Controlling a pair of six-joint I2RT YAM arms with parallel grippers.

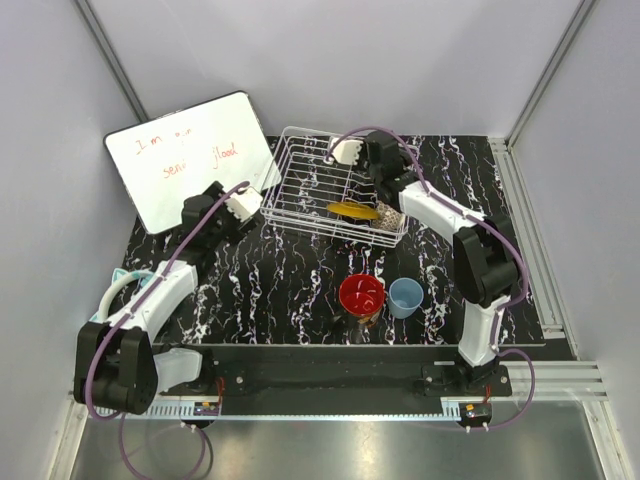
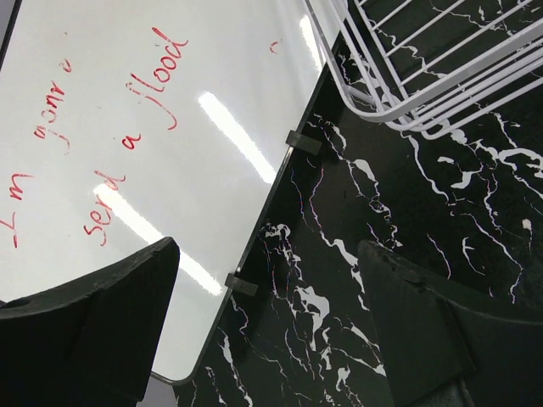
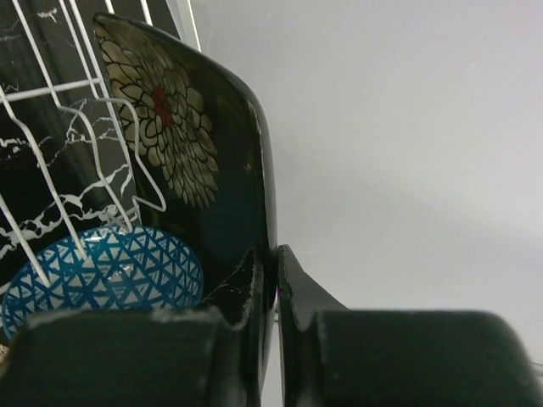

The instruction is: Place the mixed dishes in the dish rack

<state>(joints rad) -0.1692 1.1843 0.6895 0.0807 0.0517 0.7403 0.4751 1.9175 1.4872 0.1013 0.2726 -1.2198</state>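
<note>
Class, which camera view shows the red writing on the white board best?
The left wrist view: the board fills much of it, close enough to read "send a flood". The top external view shows the whole board, but its writing is small and faint. The right wrist view shows none of it.
</note>
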